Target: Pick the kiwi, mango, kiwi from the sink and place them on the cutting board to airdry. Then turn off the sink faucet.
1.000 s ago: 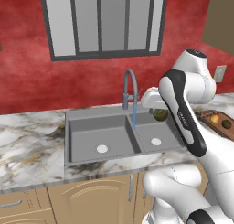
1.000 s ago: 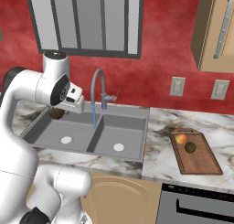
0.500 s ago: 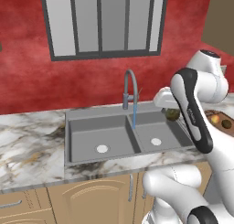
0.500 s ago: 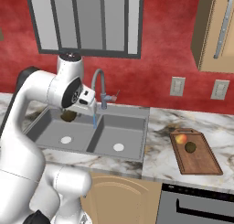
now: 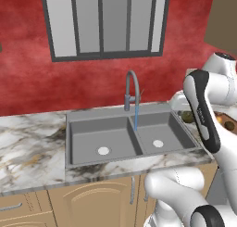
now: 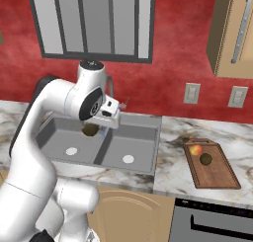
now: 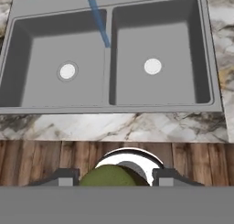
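Mango [image 6: 196, 149] and one kiwi [image 6: 206, 159] sit on the cutting board [image 6: 217, 177]. The gripper [image 7: 116, 178] grasps the olive kiwi [image 7: 114, 177]. The faucet [image 5: 132, 89] is running.

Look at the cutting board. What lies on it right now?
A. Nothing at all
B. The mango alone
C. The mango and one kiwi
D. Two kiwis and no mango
C: on the cutting board lie the mango and a kiwi, side by side.

Kitchen, double sink [image 5: 125, 138], marble counter [image 5: 28, 142]
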Controlling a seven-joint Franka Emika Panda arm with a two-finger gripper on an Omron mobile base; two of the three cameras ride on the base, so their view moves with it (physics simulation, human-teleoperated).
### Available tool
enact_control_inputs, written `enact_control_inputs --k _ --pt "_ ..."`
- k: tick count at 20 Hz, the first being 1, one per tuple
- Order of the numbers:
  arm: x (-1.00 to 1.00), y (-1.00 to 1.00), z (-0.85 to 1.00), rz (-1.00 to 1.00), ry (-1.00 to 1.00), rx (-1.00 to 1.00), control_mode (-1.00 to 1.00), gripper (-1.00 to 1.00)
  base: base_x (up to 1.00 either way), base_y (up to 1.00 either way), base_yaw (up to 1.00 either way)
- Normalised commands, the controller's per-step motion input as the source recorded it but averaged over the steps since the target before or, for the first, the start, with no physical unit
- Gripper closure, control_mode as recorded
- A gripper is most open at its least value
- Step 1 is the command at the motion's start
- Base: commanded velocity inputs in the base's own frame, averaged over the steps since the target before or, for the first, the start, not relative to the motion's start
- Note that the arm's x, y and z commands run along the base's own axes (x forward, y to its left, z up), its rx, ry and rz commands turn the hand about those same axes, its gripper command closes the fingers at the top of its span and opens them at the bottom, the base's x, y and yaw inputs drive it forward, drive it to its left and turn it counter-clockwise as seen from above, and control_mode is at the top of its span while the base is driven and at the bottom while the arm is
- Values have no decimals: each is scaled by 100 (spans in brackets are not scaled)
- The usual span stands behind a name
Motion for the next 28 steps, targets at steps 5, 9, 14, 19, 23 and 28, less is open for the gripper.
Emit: enact_control_inputs --k 5,9,14,19,23,28 --pt "0 -48 -19 0 -4 -8 -100 100 0 0 0" --pt "0 -49 -12 -1 -3 -6 -100 100 0 0 0" --pt "0 -49 -10 -3 0 -2 -100 100 0 0 0" --pt "0 -43 -8 -5 0 -1 -100 100 0 0 0" --pt "1 -32 0 0 0 0 -100 100 0 0 0" --pt "6 -25 -3 0 0 0 -100 100 0 0 0"
